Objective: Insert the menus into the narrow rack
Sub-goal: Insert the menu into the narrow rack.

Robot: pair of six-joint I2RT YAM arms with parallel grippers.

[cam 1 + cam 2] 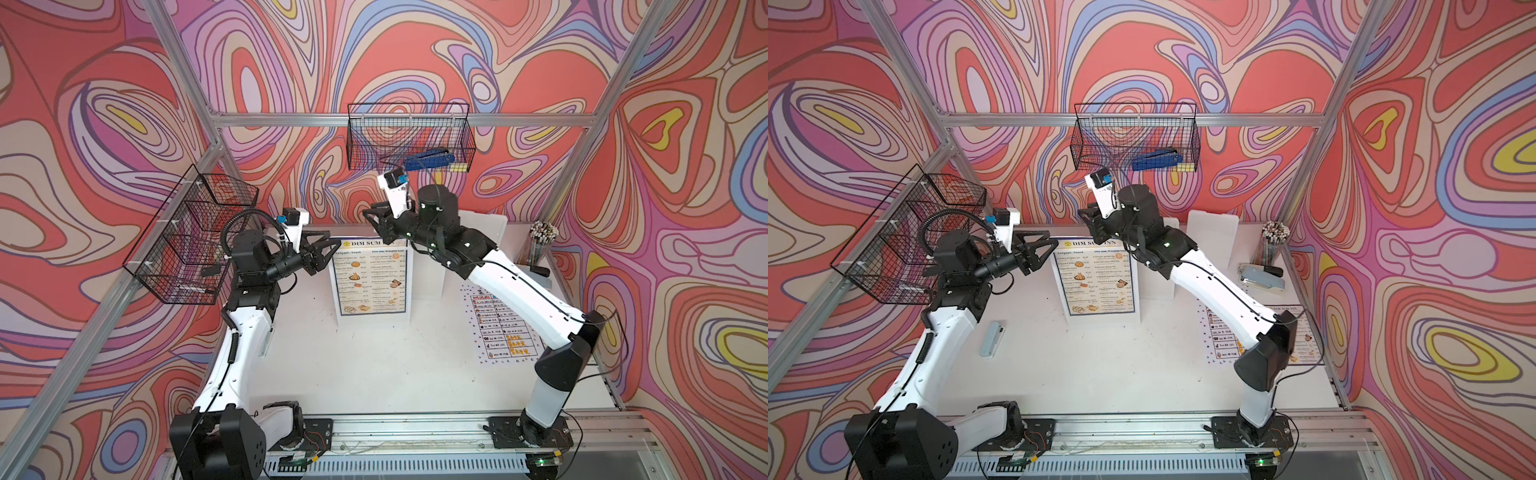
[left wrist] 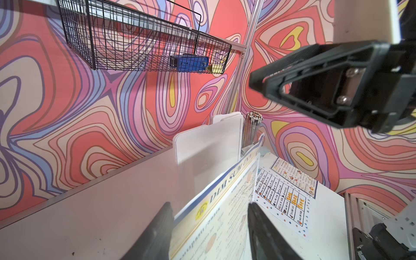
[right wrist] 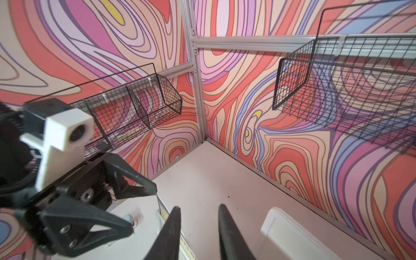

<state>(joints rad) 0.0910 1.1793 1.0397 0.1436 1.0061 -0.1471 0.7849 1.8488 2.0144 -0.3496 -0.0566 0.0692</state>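
Observation:
A large blue-bordered "DIM SUM INN" menu (image 1: pixel 370 282) stands upright in the front slot of the white plastic rack (image 1: pixel 1212 232) at the table's back. My left gripper (image 1: pixel 334 248) is open and straddles the menu's upper left corner; in the left wrist view (image 2: pixel 209 203) the sheet passes between the fingers. My right gripper (image 1: pixel 365 214) hovers just above the menu's top edge. Its jaws stand open with nothing between them (image 3: pixel 200 206). A white icon-bordered menu (image 2: pixel 281 195) and a smaller blue-bordered menu (image 1: pixel 1304 336) lie flat at the right, partly under the right arm.
A wire basket (image 1: pixel 409 137) on the back wall holds a blue stapler (image 1: pixel 428 160). Another wire basket (image 1: pixel 191 237) hangs on the left wall. A cup of pencils (image 1: pixel 540 245) and a grey stapler (image 1: pixel 1262 278) sit at the back right. A grey flat piece (image 1: pixel 992 338) lies by the left arm.

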